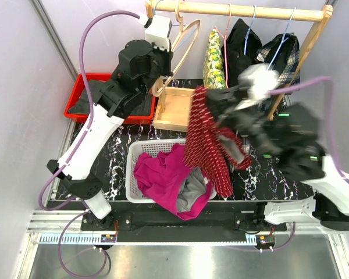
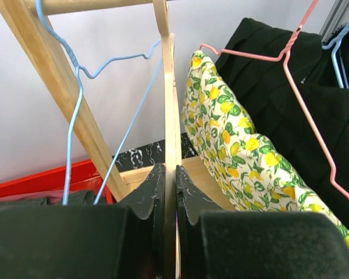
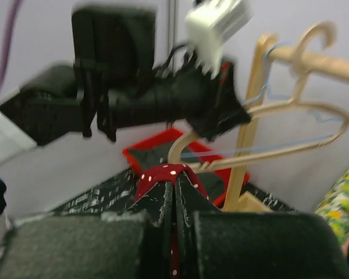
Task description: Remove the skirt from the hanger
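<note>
Two grippers are in play, and each has one thing. Your left gripper (image 2: 170, 174) is pinched narrow on the thin edge of the one wooden hanger (image 2: 168, 87), which hangs bare at the left end of the rail (image 1: 238, 9). Your right gripper (image 3: 173, 200) is clamped tight on a fold of the red dotted skirt (image 1: 206, 139).

On the rail you can count three garments: a lemon-print piece (image 1: 214, 58), a black one (image 1: 244, 40) and a plaid one (image 1: 282, 52). On the table sit one white basket (image 1: 138, 152) holding a magenta garment (image 1: 163, 174), one red bin (image 1: 81, 87) and one wooden tray (image 1: 174, 107).

The left wrist view shows you an empty blue wire hanger (image 2: 75, 116) just beside the wooden one, and the pink wire hanger (image 2: 302, 99) carrying the black garment. Only the top view shows the whole skirt. It hangs down from your right gripper over the basket's right side, to the right of the wooden hanger. The right wrist view is blurred, so the gap is hard to judge, but the skirt looks clear of the hanger.
</note>
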You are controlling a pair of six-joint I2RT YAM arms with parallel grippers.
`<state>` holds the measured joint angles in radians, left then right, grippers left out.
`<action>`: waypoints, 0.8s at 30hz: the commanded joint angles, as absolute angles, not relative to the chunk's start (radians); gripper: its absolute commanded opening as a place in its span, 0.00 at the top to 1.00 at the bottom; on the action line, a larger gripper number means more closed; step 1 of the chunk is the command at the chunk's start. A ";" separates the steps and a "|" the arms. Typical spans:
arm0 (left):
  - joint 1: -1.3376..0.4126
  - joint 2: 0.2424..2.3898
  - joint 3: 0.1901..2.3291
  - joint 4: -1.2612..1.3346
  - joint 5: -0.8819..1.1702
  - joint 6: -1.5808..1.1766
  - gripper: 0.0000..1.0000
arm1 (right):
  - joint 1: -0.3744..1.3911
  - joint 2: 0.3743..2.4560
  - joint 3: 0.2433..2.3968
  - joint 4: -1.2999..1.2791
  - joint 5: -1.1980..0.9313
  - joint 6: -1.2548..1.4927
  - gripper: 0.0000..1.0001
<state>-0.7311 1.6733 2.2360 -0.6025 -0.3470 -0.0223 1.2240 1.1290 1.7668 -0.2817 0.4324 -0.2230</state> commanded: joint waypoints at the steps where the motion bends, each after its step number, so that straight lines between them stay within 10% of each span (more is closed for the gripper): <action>1: -0.729 1.699 2.298 -0.485 -0.383 -0.006 1.00 | 1.226 1.178 1.695 -0.285 0.359 -0.114 1.00; 24: -0.661 1.809 2.283 -0.399 -0.436 0.029 1.00 | 1.073 1.279 1.132 -0.080 0.506 0.105 1.00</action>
